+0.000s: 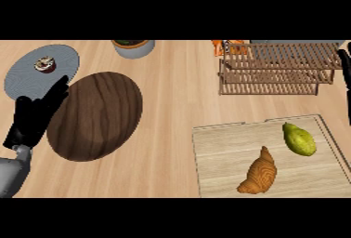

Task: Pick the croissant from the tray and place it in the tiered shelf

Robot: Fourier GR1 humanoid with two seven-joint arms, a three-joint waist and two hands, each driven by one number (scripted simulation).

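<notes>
Counter point(171, 97): croissant point(259, 172) on tray point(223, 144), well right of left hand point(34, 118).

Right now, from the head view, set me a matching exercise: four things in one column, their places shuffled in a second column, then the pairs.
Things:
1. croissant
2. green fruit
3. small cake
4. tiered shelf

Places:
A. on the grey plate, upper left
B. upper right, beyond the tray
C. on the tray, near its lower edge
D. on the tray, up and right of the croissant

Pairs: 1-C, 2-D, 3-A, 4-B
</notes>
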